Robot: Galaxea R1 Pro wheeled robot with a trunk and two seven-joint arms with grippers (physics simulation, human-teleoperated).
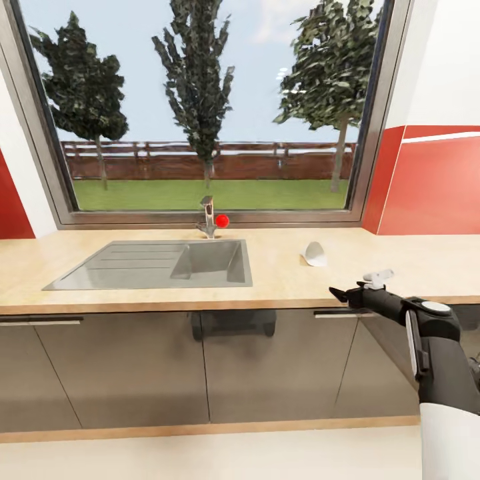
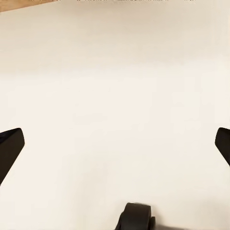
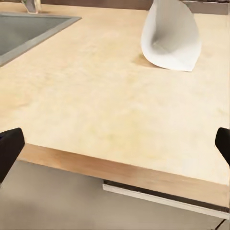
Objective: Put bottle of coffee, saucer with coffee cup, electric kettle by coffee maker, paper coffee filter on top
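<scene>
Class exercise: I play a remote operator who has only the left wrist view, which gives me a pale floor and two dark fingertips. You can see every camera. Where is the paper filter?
Observer: The paper filter lies on the countertop, to the right of the sink.
Operator: Is any arm near it?
Observer: Yes, the right gripper is at the counter's front edge, short of the filter and pointing over the worktop.
Operator: Is that gripper ready to take it?
Observer: Its fingers are spread wide in the right wrist view, with the filter ahead of them and nothing between them.
</scene>
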